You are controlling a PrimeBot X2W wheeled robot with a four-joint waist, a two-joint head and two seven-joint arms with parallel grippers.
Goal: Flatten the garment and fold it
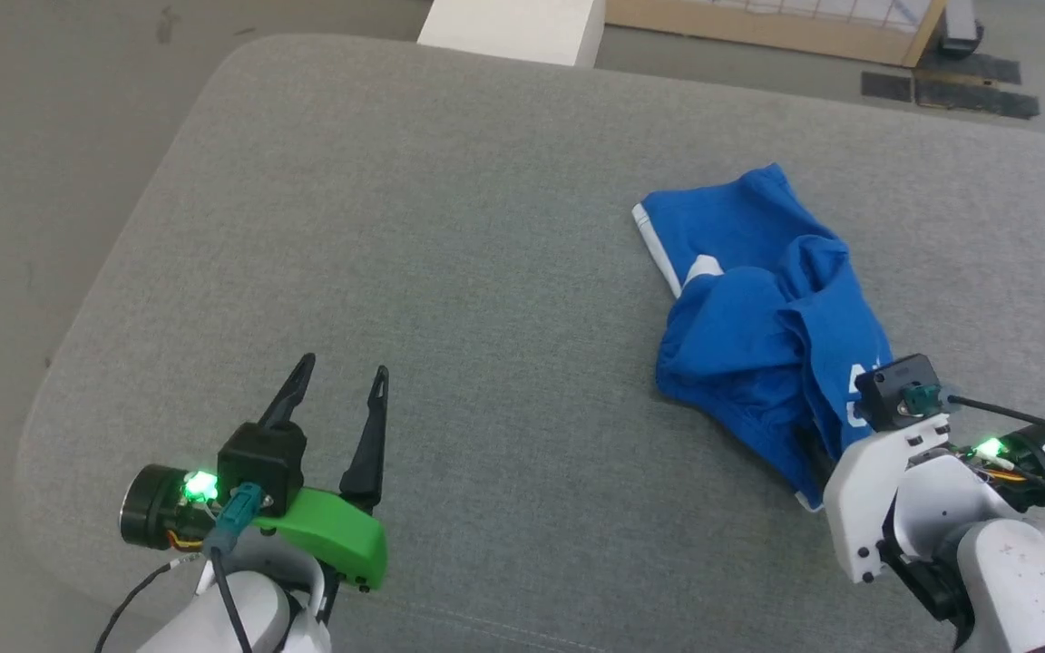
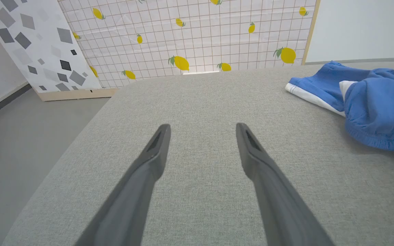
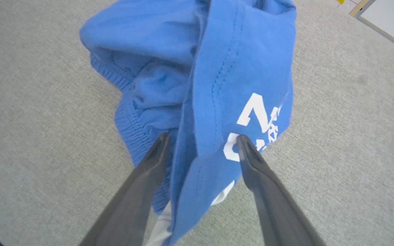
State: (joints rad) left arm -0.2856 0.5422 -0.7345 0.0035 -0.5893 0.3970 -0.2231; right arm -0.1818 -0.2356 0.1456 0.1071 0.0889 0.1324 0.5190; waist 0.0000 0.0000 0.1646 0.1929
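Observation:
The garment is a pair of bright blue shorts, crumpled in a heap on the right half of the grey padded surface. A white hem and part of a white print show. My right gripper is open at the garment's near end. A fold of blue cloth lies between its spread fingers, and the cloth is not pinched. In the head view my right wrist covers that end. My left gripper is open over bare surface at the lower left, well apart from the garment.
The padded surface has a rounded corner at the far left, with grey floor beyond it. A white box stands past the far edge. A lemon-print panel and black mats lie further back.

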